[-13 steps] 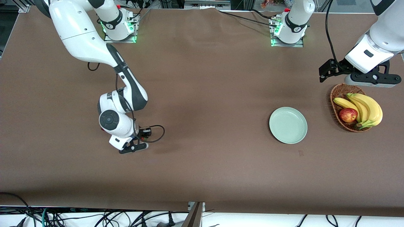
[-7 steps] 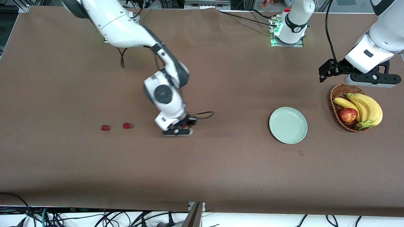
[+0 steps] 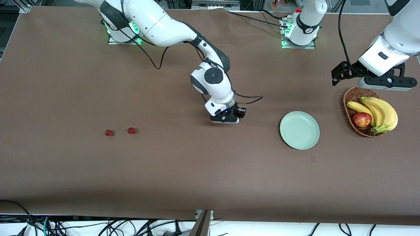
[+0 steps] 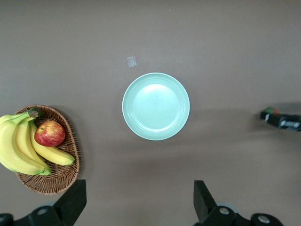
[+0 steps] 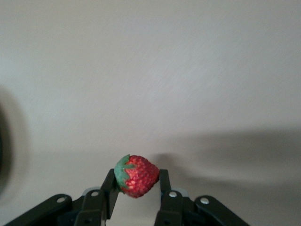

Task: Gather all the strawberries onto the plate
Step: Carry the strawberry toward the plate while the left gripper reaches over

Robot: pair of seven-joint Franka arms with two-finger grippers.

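Even overhead light, soft shadows, sharp.

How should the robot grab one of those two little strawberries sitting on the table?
Probably from straight above, pinching the red sides of the strawberry. It is tiny and lies low on the table, apart from its neighbour. The right gripper holds its berry by the green top and the red tip.

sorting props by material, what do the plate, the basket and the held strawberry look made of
Plate: glossy pale mint, likely glazed ceramic or plastic; it shows a soft highlight. Basket: brown woven wicker, weave visible. Strawberry in the right gripper: bumpy red skin, green top; real or imitation cannot be told.
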